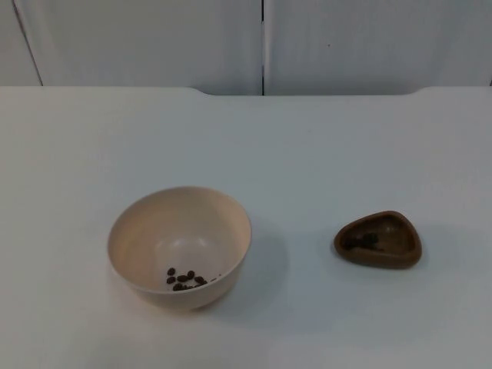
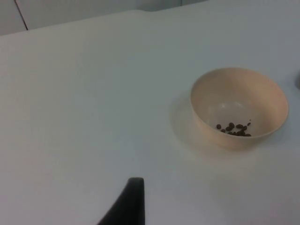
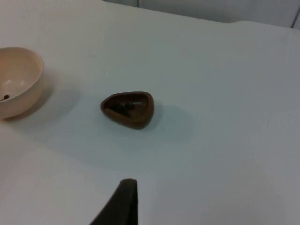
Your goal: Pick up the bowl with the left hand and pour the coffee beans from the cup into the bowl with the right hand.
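The bowl [image 3: 16, 82] is cut off by the picture's edge in the right wrist view, so its far side and most of its inside are lost there. A dark sliver [image 2: 297, 79] beyond the bowl [image 2: 239, 107] in the left wrist view is cropped too short to name. The dark contents [image 1: 367, 241] of the brown cup [image 1: 378, 239] are too small to make out as separate beans. One black fingertip [image 2: 127, 202] of the left gripper and one [image 3: 121, 202] of the right gripper are cut off at the picture's edge, so the spread of their fingers cannot be told.

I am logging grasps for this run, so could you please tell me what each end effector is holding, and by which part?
Nothing is held. The bowl and the brown cup both stand free on the table, apart from each other, with no finger touching either.
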You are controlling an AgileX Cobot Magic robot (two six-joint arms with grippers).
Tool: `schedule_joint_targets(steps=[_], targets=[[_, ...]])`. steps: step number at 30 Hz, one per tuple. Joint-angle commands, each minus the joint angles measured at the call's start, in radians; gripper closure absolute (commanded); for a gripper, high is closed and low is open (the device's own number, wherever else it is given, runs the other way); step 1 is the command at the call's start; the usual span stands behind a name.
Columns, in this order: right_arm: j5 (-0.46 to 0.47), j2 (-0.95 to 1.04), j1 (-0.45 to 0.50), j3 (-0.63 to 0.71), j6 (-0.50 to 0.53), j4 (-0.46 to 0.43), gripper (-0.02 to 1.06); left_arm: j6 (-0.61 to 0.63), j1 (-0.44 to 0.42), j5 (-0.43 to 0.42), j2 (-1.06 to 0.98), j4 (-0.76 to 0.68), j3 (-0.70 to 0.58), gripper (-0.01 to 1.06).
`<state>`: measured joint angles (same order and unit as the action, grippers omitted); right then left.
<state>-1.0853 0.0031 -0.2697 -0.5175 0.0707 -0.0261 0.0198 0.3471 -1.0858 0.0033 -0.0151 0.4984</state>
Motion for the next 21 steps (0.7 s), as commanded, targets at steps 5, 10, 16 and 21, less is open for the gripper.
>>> schedule_joint_targets(steps=[5,10,16,21], targets=[[0.006,-0.003,0.124,0.002,0.007,-0.001,-0.01,-0.001,0.001,0.012,-0.003,-0.005,-0.005,0.00],[0.006,-0.003,0.171,0.002,0.007,-0.001,-0.01,-0.001,0.001,0.012,-0.003,-0.005,-0.005,0.00],[0.006,-0.003,0.179,0.002,0.007,-0.003,-0.01,-0.001,0.001,0.012,-0.003,-0.005,-0.005,0.00],[0.006,-0.003,0.179,0.002,0.007,-0.003,-0.01,-0.001,0.001,0.012,-0.003,-0.005,-0.005,0.00]])
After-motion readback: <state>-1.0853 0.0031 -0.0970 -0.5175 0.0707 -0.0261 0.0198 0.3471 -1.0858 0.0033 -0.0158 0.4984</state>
